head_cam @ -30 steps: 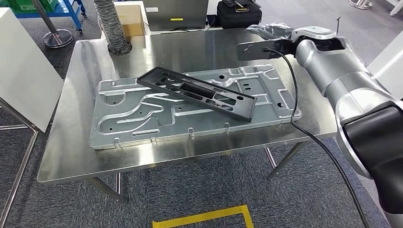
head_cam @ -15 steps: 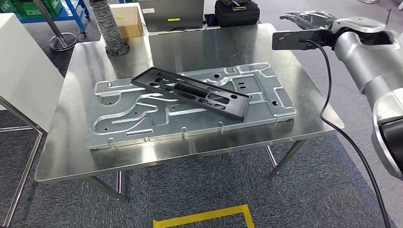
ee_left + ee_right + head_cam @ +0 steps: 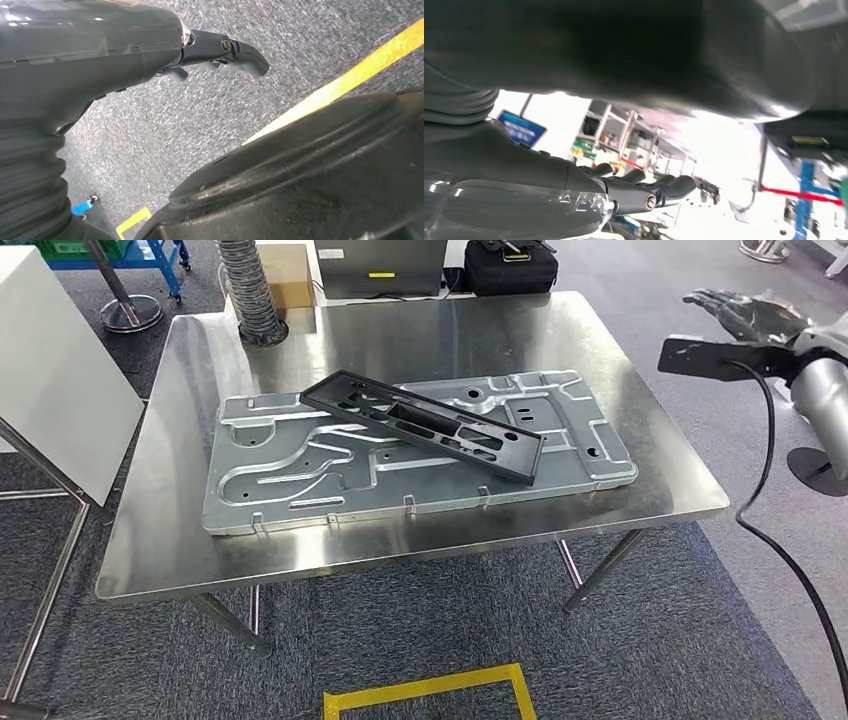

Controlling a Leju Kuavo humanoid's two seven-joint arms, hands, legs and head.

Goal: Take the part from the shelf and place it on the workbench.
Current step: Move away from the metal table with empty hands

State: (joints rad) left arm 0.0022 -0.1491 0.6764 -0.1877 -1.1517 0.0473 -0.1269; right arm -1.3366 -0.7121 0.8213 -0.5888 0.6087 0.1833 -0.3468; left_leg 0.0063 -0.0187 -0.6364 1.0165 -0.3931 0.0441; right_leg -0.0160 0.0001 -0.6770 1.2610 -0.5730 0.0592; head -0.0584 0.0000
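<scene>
A steel desk (image 3: 180, 550) stands on grey carpet, a yellow tape mark (image 3: 430, 698) on the floor at its near side. A large stamped metal plate (image 3: 300, 490) lies across the desk, and the black part (image 3: 425, 425) rests on top of it, slanting from far left to near right. The right hand (image 3: 745, 315) hangs raised off the desk's far right corner; in its wrist view the fingers (image 3: 674, 185) extend, loosely apart, holding nothing. The left hand (image 3: 220, 50) hangs over carpet, released, fingers (image 3: 250, 57) empty.
</scene>
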